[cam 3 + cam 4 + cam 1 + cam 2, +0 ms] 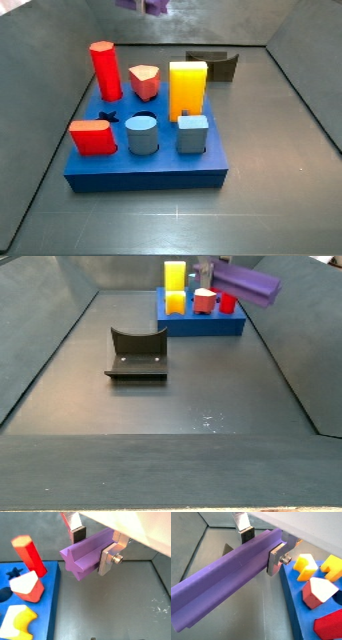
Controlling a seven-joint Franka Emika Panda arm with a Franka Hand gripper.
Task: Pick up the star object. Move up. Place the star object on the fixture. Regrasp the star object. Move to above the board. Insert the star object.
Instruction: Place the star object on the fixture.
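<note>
My gripper [92, 548] is shut on the star object [83, 557], a long purple peg that lies crosswise between the silver fingers [274, 559] and hangs in the air. In one wrist view the peg sticks out far to one side of the grip. The blue board [50, 612] lies below and beside it, with a dark star-shaped hole [12, 573] near the red peg [30, 554]. In a side view only the peg's end [147, 5] shows at the upper edge, high behind the board [147, 165]. The dark fixture [136, 354] stands bare on the floor, apart from the peg [247, 283].
The board carries a tall red peg [104, 68], two yellow blocks [187, 88], a short pink-orange peg [144, 82], two blue-grey pegs [142, 135] and a red block [94, 137]. Grey walls enclose the floor. The fixture [214, 63] sits just behind the board.
</note>
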